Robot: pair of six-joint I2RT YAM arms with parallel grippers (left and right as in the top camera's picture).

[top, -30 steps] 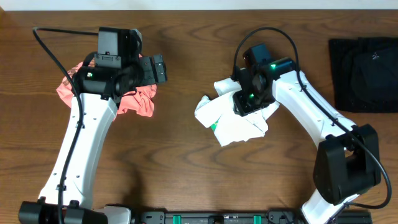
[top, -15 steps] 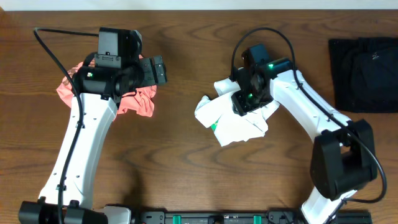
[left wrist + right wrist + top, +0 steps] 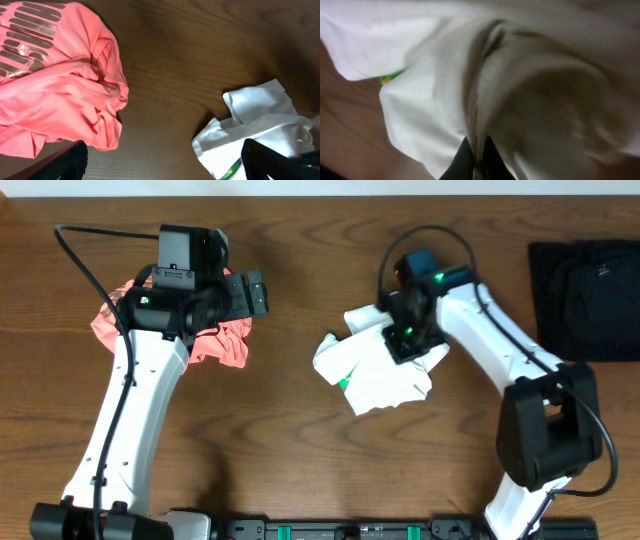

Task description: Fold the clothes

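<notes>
Close up, the right gripper [image 3: 476, 162] has clamped down on a raised fold of the white T-shirt [image 3: 430, 95], its dark fingertips pinched together with cloth between them. From above, that arm's wrist has edged slightly back and to the right since a second ago. The crumpled T-shirt lies where it was, near the middle of the wooden table [image 3: 300, 460]. Farther left, the left gripper [image 3: 162, 150] has not moved. Its fingers stand spread wide and empty above bare wood between the two garments. The coral-pink shirt [image 3: 60, 90], bunched with its pale lettering showing, lies partly under that arm. A black folded garment [image 3: 585, 300] sits at the far right edge, well apart.
</notes>
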